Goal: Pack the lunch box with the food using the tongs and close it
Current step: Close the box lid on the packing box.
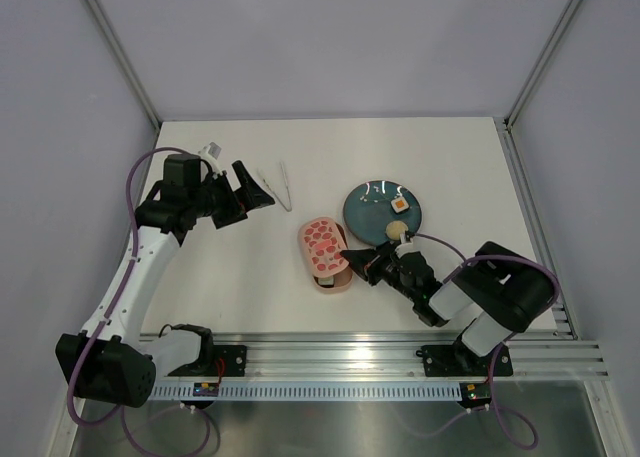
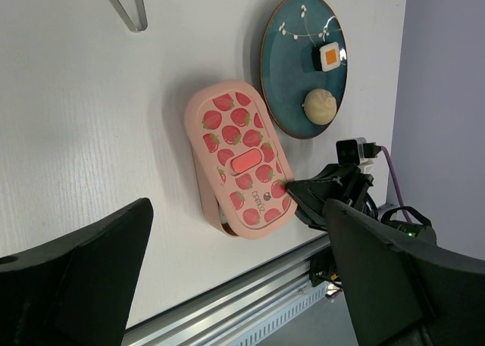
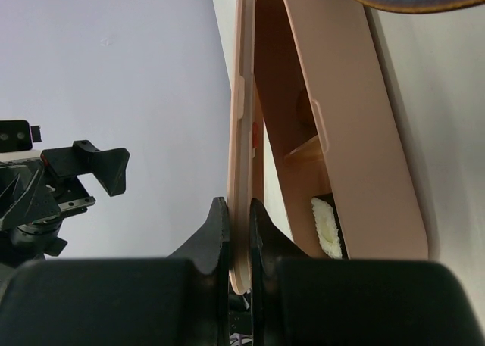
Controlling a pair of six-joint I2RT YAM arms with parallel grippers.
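Observation:
My right gripper [image 1: 352,258] [image 3: 239,217] is shut on the near rim of the pink strawberry-spotted lid [image 1: 322,240] [image 2: 241,164] [image 3: 244,134]. The lid lies tilted and offset over the pink lunch box [image 1: 335,281] [image 2: 206,202] [image 3: 341,134], with a gap between them. A white piece of food with a dark edge [image 3: 324,226] sits inside the box. On the teal plate [image 1: 368,215] [image 2: 292,66] rest a white cube with an orange top [image 1: 399,207] [image 2: 330,56] and a beige disc [image 1: 393,234] [image 2: 321,106]. The tongs [image 1: 275,185] [image 2: 129,5] lie on the table by my open, empty left gripper [image 1: 262,193] [image 2: 239,285].
A metal rail [image 1: 380,355] runs along the near table edge, just below the box. Grey walls enclose the white table [image 1: 440,157] on three sides. The plate stands behind and to the right of the lunch box.

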